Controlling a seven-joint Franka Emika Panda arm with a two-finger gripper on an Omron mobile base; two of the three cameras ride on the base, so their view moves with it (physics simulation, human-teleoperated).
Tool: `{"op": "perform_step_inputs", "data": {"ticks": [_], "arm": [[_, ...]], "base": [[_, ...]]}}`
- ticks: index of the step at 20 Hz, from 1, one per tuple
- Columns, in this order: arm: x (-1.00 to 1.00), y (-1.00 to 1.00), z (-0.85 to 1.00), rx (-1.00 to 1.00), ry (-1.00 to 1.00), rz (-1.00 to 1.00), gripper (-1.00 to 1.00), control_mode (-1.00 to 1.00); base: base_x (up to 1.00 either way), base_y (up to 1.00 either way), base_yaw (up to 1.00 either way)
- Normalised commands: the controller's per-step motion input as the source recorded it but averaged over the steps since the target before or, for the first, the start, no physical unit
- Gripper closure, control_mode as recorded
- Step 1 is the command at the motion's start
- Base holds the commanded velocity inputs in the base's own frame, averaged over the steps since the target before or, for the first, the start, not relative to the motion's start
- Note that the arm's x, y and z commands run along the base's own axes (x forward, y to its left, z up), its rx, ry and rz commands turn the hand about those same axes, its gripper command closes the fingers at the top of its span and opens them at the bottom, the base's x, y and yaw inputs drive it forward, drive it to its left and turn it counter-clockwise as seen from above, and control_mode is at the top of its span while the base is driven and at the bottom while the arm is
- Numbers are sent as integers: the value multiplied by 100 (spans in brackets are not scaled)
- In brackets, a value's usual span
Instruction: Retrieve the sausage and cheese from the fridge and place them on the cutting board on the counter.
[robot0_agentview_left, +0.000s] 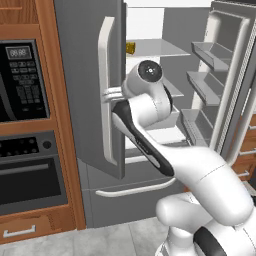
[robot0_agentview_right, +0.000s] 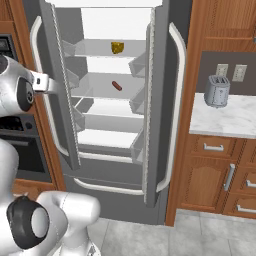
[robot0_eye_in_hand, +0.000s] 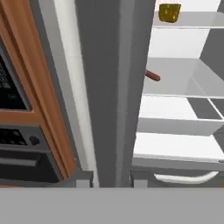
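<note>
The fridge (robot0_agentview_right: 112, 100) is standing with both upper doors swung open, and all positions below are given relative to it. The gripper (robot0_eye_in_hand: 105, 177) is sitting at the outer edge of the fridge's left door (robot0_agentview_left: 87, 85), level with about the middle of that door's long pale handle (robot0_agentview_left: 106, 90). In the hand view the two fingers (robot0_eye_in_hand: 84, 178) are standing apart, one on each side of the door's grey edge, which is running up between them. The fingers are not pressing together, and whether they are touching the door edge cannot be determined. The gripper is carrying nothing.

The cheese (robot0_agentview_right: 117, 47) is resting on the upper glass shelf inside the fridge, near the middle of that shelf. The sausage (robot0_agentview_right: 117, 86) is lying on the next shelf down, also near the middle and almost directly below the cheese. Both items are sitting well apart from the gripper, deeper inside the white interior.

The right door (robot0_agentview_right: 162, 100) is standing open, showing its empty bins (robot0_agentview_left: 210, 55) in the left base view. A black microwave (robot0_agentview_left: 20, 80) and an oven (robot0_agentview_left: 27, 172) are occupying the wood cabinet to the left of the fridge. A silver toaster (robot0_agentview_right: 217, 91) is standing on the wall counter (robot0_agentview_right: 225, 120) to the right of the fridge.
</note>
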Motion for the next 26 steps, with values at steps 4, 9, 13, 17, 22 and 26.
{"op": "perform_step_inputs", "data": {"ticks": [4,9,13,17,22,26], "arm": [[0,-51,10,19,7,-33,-100,-100],[5,-48,5,34,4,-26,-100,-100],[27,-38,-1,48,0,-13,-100,-100],[44,-44,-12,54,7,0,-100,-100],[55,-14,-42,45,0,0,-100,-100],[69,0,-25,24,0,-4,-100,-100]], "base": [[0,0,0],[0,0,0],[0,0,0],[0,0,0],[0,0,0],[0,0,0]]}}
